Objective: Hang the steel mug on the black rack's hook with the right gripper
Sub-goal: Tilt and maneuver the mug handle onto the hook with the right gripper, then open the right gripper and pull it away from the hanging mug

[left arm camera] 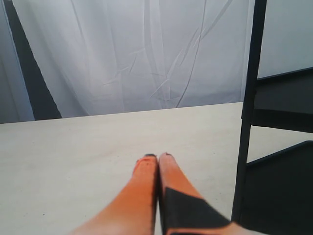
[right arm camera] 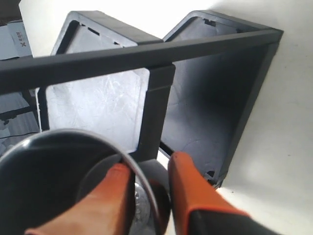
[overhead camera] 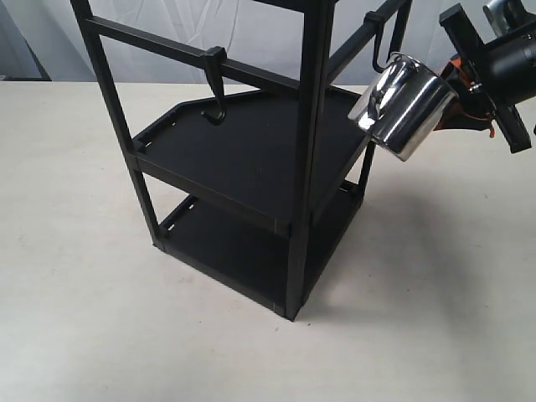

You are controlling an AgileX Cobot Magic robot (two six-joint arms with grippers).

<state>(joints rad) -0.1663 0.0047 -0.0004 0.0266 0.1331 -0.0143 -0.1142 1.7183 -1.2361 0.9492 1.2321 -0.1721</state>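
My right pincer (overhead camera: 456, 88) pinches the mug (overhead camera: 404, 107) by its rim, one finger (right arm camera: 105, 203) inside, holding it tilted in the air beside the rack (overhead camera: 303, 167). The handle seems to sit at the hook (overhead camera: 383, 43). My left pincer (left arm camera: 157, 157) is pressed together above the counter (left arm camera: 73, 161)

A pale, off-white tabletop (overhead camera: 435, 318) with a matte, faintly speckled surface fills most of the exterior view. Soft shadows fall across it toward the lower right, so the light seems to come from the upper left. Behind the table hangs a creased white curtain (left arm camera: 146, 54), its folds catching even, diffuse light. At the curtain's edge a dark vertical strip (left arm camera: 29, 83) shows, possibly a gap or a wall panel; the view is too narrow to tell.
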